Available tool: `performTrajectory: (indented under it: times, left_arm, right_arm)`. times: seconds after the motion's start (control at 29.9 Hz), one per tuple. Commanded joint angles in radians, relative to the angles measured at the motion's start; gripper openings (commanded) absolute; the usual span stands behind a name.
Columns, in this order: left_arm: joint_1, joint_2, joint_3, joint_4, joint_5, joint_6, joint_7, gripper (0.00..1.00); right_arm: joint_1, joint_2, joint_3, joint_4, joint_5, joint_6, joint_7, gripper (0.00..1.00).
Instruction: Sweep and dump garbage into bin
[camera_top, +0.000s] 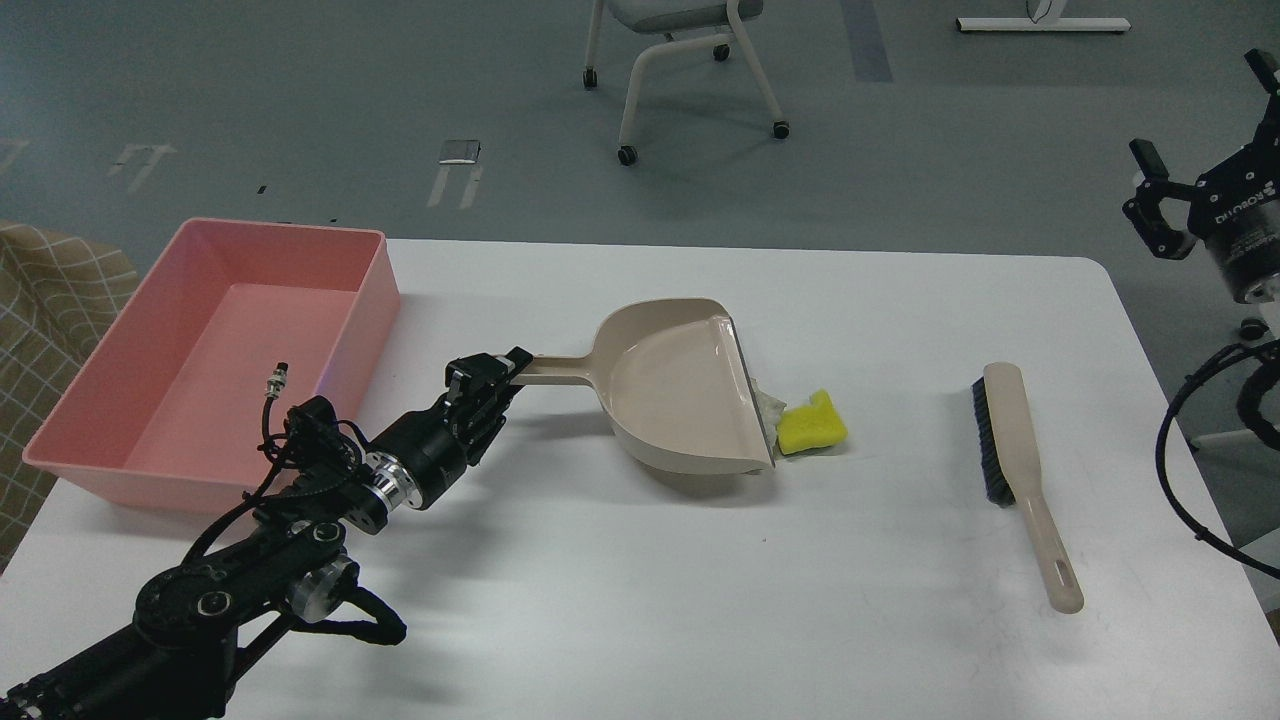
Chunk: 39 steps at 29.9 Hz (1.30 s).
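My left gripper (505, 372) is shut on the handle of the beige dustpan (685, 400), which is tilted with its front lip down on the white table (640, 590). The yellow sponge chunk (812, 424) lies right at the lip, touching it. The off-white stick scrap (768, 402) is mostly hidden behind the lip. The pink bin (215, 350) stands at the table's far left and holds nothing. My right gripper (1205, 120) is open and held high off the table's right edge.
A beige hand brush (1015, 460) with black bristles lies on the right of the table, handle toward me. A wheeled chair (680, 60) stands on the floor behind the table. A checked fabric seat (50, 330) is left of the bin.
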Motion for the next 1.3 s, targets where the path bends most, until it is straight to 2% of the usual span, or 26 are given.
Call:
performTrajectory:
  times: [0.0, 0.03, 0.1, 0.17, 0.3, 0.37, 0.53, 0.67, 0.87, 1.04, 1.27]
  left_arm:
    - [0.002, 0.023, 0.000, -0.011, 0.027, 0.000, -0.005, 0.16]
    - [0.002, 0.028, 0.000, -0.011, 0.027, 0.000, -0.005, 0.16]
    - [-0.003, 0.035, 0.000, -0.011, 0.027, -0.001, -0.006, 0.16]
    - [-0.004, 0.035, 0.000, -0.011, 0.028, -0.001, -0.006, 0.16]
    - [-0.016, 0.037, 0.002, -0.011, 0.030, -0.001, -0.006, 0.16]
    - [-0.016, 0.037, 0.002, -0.011, 0.030, -0.001, -0.006, 0.16]
    - [-0.015, 0.042, 0.006, -0.010, 0.031, -0.001, -0.011, 0.16]
    - [-0.010, 0.055, 0.010, -0.011, 0.039, -0.001, -0.011, 0.16]
    - [-0.010, 0.055, 0.008, -0.010, 0.043, -0.001, -0.011, 0.16]
    - [-0.009, 0.052, 0.010, -0.010, 0.043, -0.001, -0.011, 0.16]
    - [-0.001, 0.054, 0.010, -0.010, 0.048, -0.001, -0.011, 0.16]
  right_arm:
    - [-0.072, -0.122, -0.012, 0.101, -0.093, 0.000, 0.001, 1.00]
    - [-0.092, -0.153, -0.018, 0.125, -0.107, 0.000, 0.001, 1.00]
    - [-0.152, -0.299, -0.056, 0.201, -0.168, 0.000, 0.003, 1.00]
    - [-0.168, -0.360, -0.095, 0.228, -0.205, 0.000, 0.006, 1.00]
    - [-0.168, -0.516, -0.301, 0.327, -0.387, 0.000, 0.058, 1.00]
    - [-0.171, -0.539, -0.372, 0.385, -0.456, 0.000, 0.058, 1.00]
    - [-0.214, -0.546, -0.478, 0.476, -0.610, 0.000, 0.037, 1.00]
    - [-0.289, -0.543, -0.483, 0.528, -0.765, 0.000, -0.034, 1.00]
    - [-0.366, -0.547, -0.483, 0.619, -0.794, 0.000, -0.138, 1.00]
    - [-0.383, -0.536, -0.483, 0.617, -0.794, 0.000, -0.164, 1.00]
    - [-0.389, -0.512, -0.494, 0.617, -0.788, 0.000, -0.168, 0.99]
